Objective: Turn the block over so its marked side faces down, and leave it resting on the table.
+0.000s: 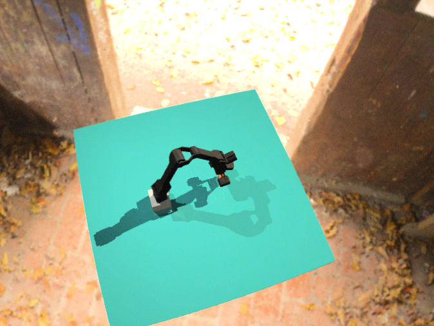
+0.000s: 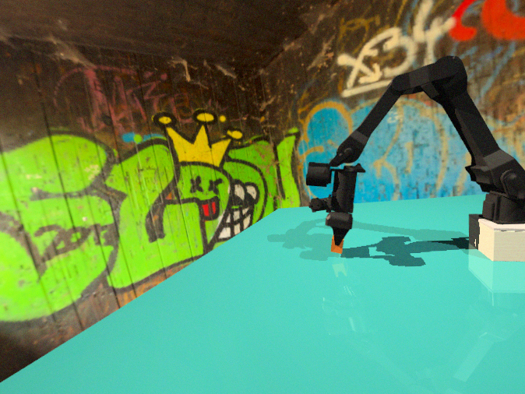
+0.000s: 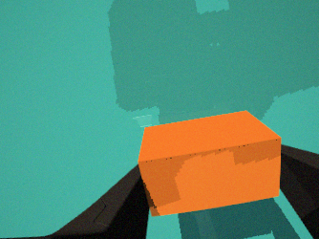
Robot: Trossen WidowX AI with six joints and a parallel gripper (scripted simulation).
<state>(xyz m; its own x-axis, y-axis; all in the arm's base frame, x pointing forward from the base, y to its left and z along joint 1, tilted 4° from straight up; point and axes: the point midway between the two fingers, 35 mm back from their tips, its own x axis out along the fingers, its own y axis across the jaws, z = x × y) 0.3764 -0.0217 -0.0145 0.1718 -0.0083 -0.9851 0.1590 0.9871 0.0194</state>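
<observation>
The orange block (image 1: 219, 175) (image 2: 336, 246) (image 3: 210, 156) sits between the two black fingers of my gripper (image 1: 221, 178) (image 2: 337, 240) (image 3: 210, 194), which is shut on its left and right sides. The gripper points straight down, near the middle of the teal table (image 1: 140, 263) (image 2: 212, 318) (image 3: 57, 94). The block is at or just above the table top; I cannot tell whether it touches. In the wrist view its top and near faces are plain orange, partly in shadow, and no mark shows on them.
The arm's white base (image 1: 158, 206) (image 2: 500, 244) stands on the table to the left of the gripper in the top view. Dark shadows of the arm lie across the table top. Wooden walls and a graffiti wall stand beyond the table's edges.
</observation>
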